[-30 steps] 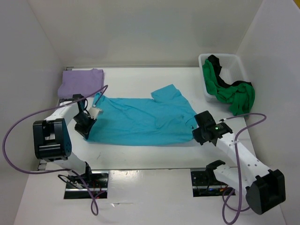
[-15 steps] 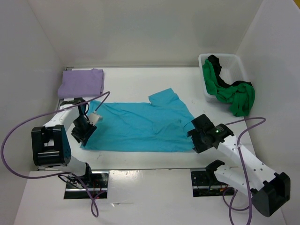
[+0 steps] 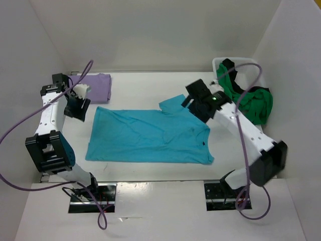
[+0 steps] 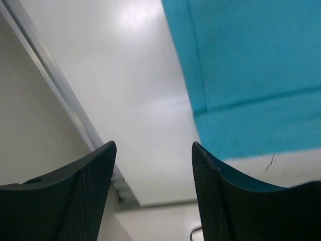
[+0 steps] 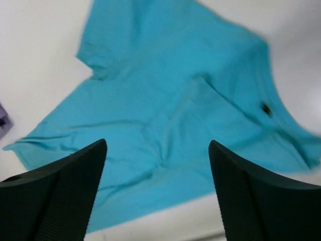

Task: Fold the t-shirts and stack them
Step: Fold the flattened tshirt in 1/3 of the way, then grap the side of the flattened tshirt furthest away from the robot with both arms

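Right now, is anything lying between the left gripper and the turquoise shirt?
Nothing. In the left wrist view, only bare white table separates the open left gripper from the turquoise shirt.

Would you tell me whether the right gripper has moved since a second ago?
Yes. The right gripper has gone from the near right corner of the turquoise shirt toward the back, closer to the white bin.

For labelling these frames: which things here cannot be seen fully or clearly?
- Black t-shirt, top view: mostly under the green t-shirt in the white bin.
- Lavender t-shirt, top view: one corner behind the left arm.
- Turquoise t-shirt, left wrist view: cut off by the frame edges.
- Small dark mark on it, right wrist view: too blurred to identify.
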